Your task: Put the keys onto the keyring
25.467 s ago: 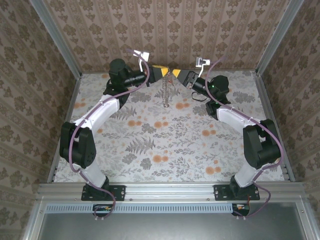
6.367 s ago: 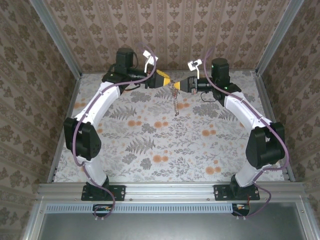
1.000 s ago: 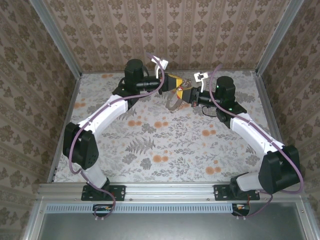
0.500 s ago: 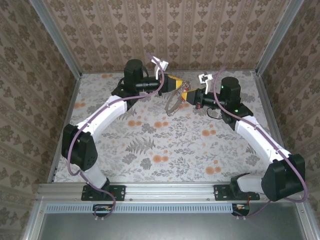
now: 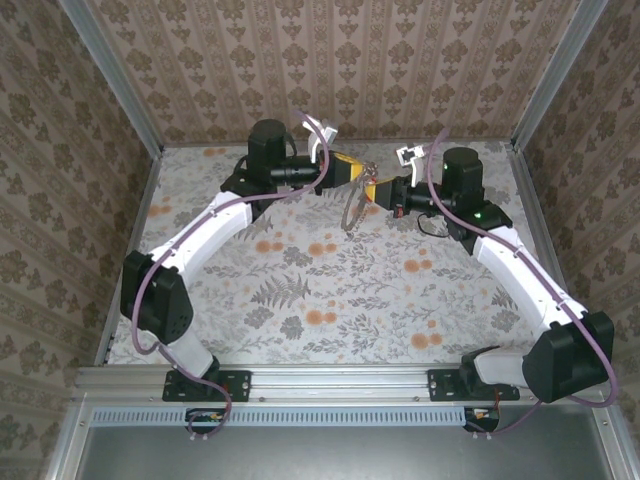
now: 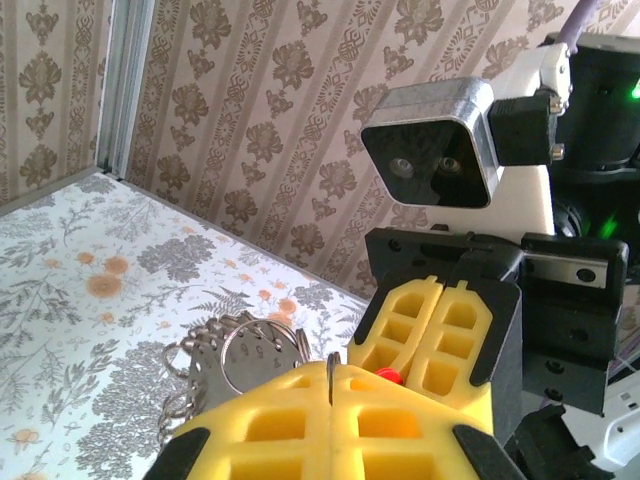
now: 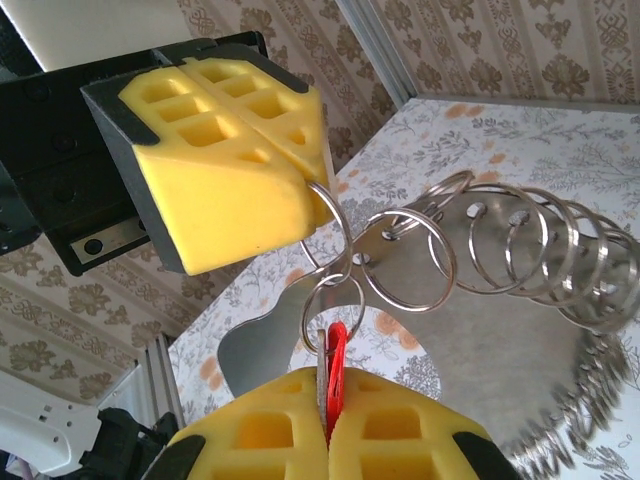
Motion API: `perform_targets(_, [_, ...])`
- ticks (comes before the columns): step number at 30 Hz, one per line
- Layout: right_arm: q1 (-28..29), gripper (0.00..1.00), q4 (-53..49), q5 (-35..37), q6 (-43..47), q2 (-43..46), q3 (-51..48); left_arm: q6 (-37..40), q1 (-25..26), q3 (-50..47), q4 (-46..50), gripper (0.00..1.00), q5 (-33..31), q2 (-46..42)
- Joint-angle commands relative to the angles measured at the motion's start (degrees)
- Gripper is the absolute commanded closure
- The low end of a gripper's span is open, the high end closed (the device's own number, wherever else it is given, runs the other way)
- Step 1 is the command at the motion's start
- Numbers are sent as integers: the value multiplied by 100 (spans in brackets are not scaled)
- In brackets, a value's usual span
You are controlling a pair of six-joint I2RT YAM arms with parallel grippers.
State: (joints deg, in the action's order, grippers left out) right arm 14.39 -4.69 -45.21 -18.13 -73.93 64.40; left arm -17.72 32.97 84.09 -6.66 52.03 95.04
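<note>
We find the top external camera fixed high behind the arm bases, facing down and forward across the table [image 5: 300,290] to the back wall [image 5: 380,70]. The left wrist camera sights close along the left gripper [image 6: 330,372] at the right gripper [image 6: 445,287]. The right wrist camera looks the opposite way. All three views share the keyring [image 7: 400,250] between the grippers.

My left arm [image 5: 205,230] and right arm [image 5: 520,275] wear white shells between black joints, purple cables [image 5: 149,290] looping alongside. My left gripper [image 6: 330,375] and right gripper [image 7: 326,405] have yellow fingers [image 6: 260,425] moulded with square pockets. A green light [image 6: 634,90] glows on the right.
</note>
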Motion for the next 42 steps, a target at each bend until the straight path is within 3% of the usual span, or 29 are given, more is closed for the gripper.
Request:
perform_targets(1, [-68,100,-489,-163,294,-50,280,568,-24,54,129,100,-333,-340])
perform_targets(18, [-127,100,-698,-739,374,-277,652,1866,337,146,1080,100,-1037,-505])
perform_targets(42, [-501,100,-1563,-613,935,-315,907,2048,411,168,1230,100,-1077,-500])
